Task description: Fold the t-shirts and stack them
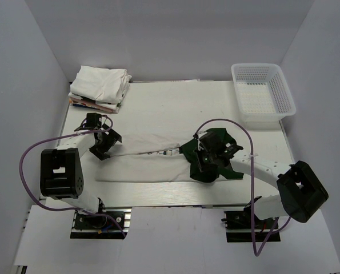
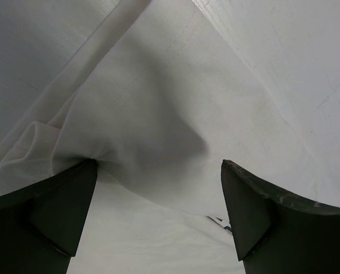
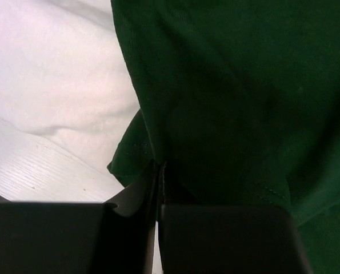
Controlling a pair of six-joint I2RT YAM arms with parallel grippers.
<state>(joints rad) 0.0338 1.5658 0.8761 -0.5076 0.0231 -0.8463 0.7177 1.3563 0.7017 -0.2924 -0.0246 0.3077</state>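
right end effector [image 3: 159, 174] pinches green sleeve [image 3: 232, 85] (clear only from wrist view)

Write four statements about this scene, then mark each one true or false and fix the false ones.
1. The right gripper is shut on dark green cloth of the t-shirt. True.
2. The left gripper is clamped on white cloth. False: its jaws stand open, with white cloth between them.
3. The basket stands at the far left. False: it is at the far right.
4. The folded shirts lie stacked at the far left corner. True.
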